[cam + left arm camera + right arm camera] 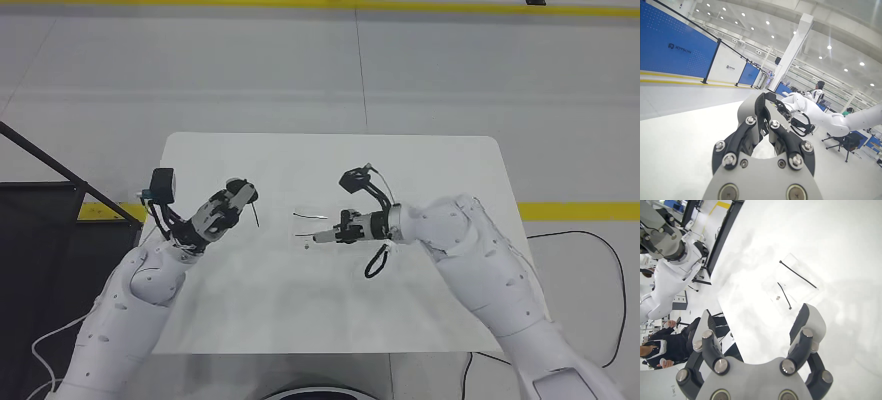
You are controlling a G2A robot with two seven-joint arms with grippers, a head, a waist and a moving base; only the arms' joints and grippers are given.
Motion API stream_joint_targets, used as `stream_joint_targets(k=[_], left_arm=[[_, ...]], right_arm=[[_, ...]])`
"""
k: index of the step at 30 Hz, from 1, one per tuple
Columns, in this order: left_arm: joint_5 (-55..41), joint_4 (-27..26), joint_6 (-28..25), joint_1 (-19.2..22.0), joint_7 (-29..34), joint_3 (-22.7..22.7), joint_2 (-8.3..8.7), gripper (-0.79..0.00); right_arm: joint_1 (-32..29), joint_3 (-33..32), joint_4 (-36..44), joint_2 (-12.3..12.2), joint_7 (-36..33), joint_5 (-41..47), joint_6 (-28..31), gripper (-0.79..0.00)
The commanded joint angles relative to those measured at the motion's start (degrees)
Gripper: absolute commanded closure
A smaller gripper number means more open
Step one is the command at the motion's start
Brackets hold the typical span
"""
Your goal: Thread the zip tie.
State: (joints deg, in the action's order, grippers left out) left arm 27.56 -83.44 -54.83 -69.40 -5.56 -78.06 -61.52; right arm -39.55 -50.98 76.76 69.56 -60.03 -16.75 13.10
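Right jaws apart, two zip ties (798,275) (784,294) nearby

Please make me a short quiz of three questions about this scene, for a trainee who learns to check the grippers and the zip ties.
1. True or false: the right gripper is shut on a zip tie.
2. How many zip ties lie on the table ahead of the right gripper? A) one B) two C) four
3. Fill in: the left gripper is ___ (open or shut).

Key:
1. False. It is open and holds nothing.
2. B: the long zip tie and the short zip tie.
3. Shut. In the top view the thin black held zip tie sticks out of it.
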Motion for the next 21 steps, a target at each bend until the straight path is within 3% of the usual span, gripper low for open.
stream_joint_targets(k=[1,6,9,11,13,14,16,21], left_arm=[[2.35,-0.02,0.40,-0.95,-4.05,-0.71,-0.29,0.000],[10.59,-0.18,2.81,-2.52,-14.97,-1.47,-1.30,0.000],[15.94,-0.03,5.12,-2.79,-21.00,-1.17,-1.93,0.000],[18.67,0.39,6.32,-2.80,-24.22,-0.73,-2.30,0.000],[20.40,1.13,6.64,-2.56,-26.13,-0.18,-2.58,0.000],[20.87,1.57,6.72,-2.36,-26.79,-0.01,-2.70,0.000],[21.38,2.34,6.59,-1.95,-27.61,0.31,-2.90,0.000],[22.01,3.57,6.34,-1.17,-28.25,0.72,-3.27,0.000]], right_arm=[[-0.41,0.84,1.30,0.02,0.79,-3.84,-3.97,-0.785],[0.17,2.68,1.71,0.52,0.14,-6.45,-9.80,-0.683],[1.33,4.00,0.57,1.12,-0.20,-6.89,-12.50,-0.545],[2.18,4.88,-0.44,1.54,-0.47,-7.16,-14.05,-0.536],[3.03,5.86,-1.56,1.97,-0.74,-7.78,-15.50,-0.523],[3.40,6.33,-1.97,2.20,-0.73,-7.94,-16.00,-0.449],[3.93,7.04,-2.88,2.62,-0.63,-7.73,-16.23,-0.382],[5.29,7.90,-5.24,3.41,-0.43,-7.29,-16.56,-0.339]])
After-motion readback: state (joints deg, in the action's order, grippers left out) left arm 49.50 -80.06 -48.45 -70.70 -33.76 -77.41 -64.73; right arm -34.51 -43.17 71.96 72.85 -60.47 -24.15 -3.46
